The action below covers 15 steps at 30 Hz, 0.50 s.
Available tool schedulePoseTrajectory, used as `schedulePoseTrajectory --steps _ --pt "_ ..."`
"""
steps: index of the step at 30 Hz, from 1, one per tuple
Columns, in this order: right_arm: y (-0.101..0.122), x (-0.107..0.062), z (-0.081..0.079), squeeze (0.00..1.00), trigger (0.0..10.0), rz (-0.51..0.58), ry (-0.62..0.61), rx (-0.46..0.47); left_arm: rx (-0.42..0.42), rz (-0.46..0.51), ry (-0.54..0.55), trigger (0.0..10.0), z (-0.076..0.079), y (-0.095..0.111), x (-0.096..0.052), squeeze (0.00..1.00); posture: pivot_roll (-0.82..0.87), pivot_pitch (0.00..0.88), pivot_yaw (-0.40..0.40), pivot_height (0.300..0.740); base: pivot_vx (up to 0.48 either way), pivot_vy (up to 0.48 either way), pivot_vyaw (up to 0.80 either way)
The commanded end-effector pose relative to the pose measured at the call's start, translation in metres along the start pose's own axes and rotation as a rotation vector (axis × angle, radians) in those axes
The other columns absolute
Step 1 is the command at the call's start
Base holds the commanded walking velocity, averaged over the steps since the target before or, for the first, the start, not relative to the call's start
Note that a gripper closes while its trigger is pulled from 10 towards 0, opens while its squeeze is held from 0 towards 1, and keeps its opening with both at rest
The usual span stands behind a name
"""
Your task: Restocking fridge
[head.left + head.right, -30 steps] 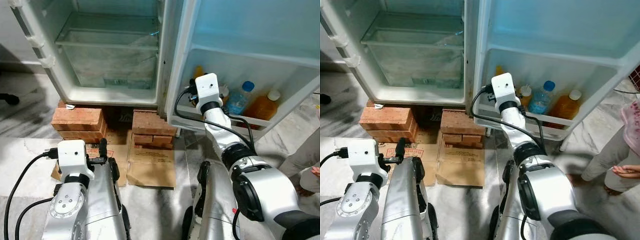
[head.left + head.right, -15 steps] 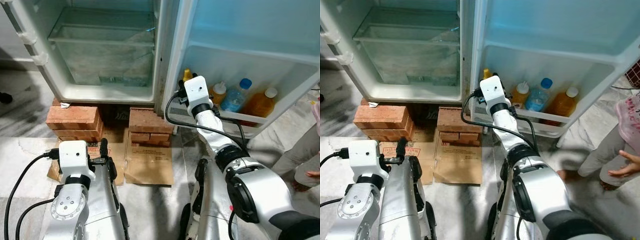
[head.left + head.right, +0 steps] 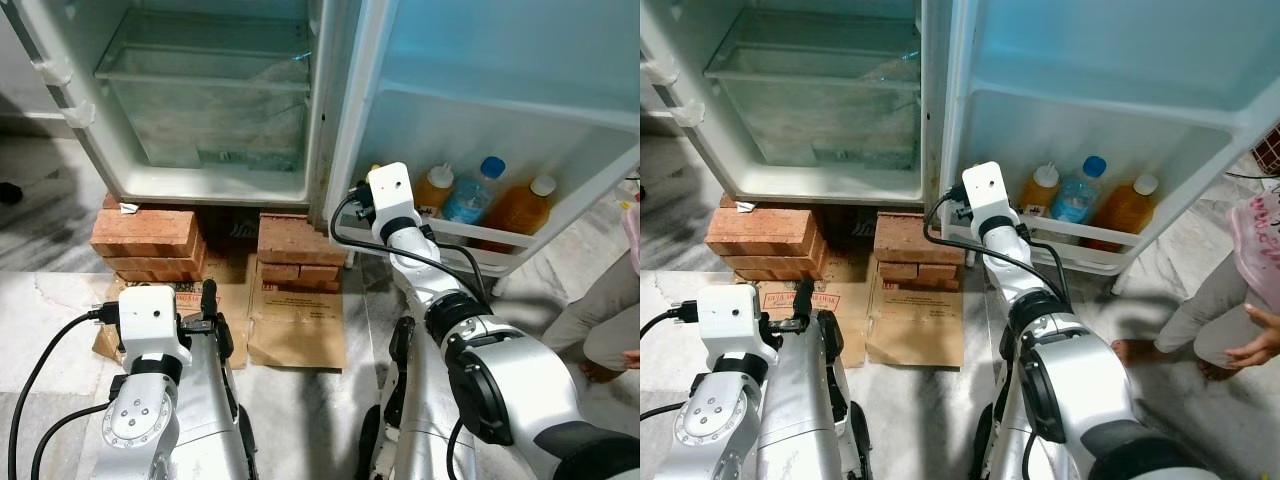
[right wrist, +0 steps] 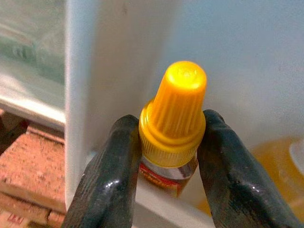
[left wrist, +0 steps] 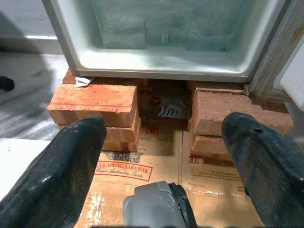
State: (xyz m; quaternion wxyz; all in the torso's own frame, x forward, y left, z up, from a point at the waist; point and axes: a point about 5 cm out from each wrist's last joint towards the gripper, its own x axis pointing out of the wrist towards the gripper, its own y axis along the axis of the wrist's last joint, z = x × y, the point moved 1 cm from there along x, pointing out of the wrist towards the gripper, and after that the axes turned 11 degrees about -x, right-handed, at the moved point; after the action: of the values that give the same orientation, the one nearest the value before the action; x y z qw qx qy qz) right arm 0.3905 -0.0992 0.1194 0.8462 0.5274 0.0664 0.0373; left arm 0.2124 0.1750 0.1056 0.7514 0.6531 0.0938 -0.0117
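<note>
Right gripper (image 4: 172,156) pinching yellow-capped bottle (image 4: 174,124) at the door shelf (image 3: 1080,236).

Bottle sits upright at the hinge-side end of the door shelf, fingers (image 4: 108,180) clamped on its cap. Further along the door shelf: two orange bottles (image 3: 1040,188) and a blue-capped bottle (image 3: 1077,196). Left gripper (image 5: 164,156) spread wide, holding nothing, low over cardboard (image 5: 156,161), short of the bricks (image 5: 92,102) under the fridge (image 3: 215,185).

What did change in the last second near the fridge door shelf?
The right gripper, shut on the yellow-capped bottle, has moved lower and toward the hinge end of the door shelf. The other three bottles stayed in place, and the left gripper stayed open over the cardboard.
</note>
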Motion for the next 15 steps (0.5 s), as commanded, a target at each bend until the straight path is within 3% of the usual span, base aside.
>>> schedulePoseTrajectory --steps 1,2,3,15 --pt "-0.011 -0.002 -0.001 0.11 10.0 -0.070 0.012 0.046 0.002 0.004 0.000 10.0 0.001 0.000 0.000 0.00 0.16 0.166 -0.082 0.454 0.000 0.000 0.00" --pt "-0.010 -0.001 -0.001 0.63 10.0 -0.069 0.012 0.045 0.002 0.003 0.000 10.0 0.001 0.000 0.000 0.00 0.15 0.165 -0.083 0.454 0.000 0.000 0.00" --pt "-0.009 -0.001 0.000 1.00 10.0 -0.065 0.011 0.053 0.001 0.003 -0.001 10.0 0.001 0.000 0.001 0.00 0.15 0.164 -0.083 0.454 0.000 0.000 0.00" --pt "0.013 0.004 0.006 1.00 10.0 0.061 0.010 0.091 0.001 0.007 0.009 10.0 0.000 0.000 0.008 0.00 0.14 0.143 -0.083 0.454 0.000 0.000 0.00"
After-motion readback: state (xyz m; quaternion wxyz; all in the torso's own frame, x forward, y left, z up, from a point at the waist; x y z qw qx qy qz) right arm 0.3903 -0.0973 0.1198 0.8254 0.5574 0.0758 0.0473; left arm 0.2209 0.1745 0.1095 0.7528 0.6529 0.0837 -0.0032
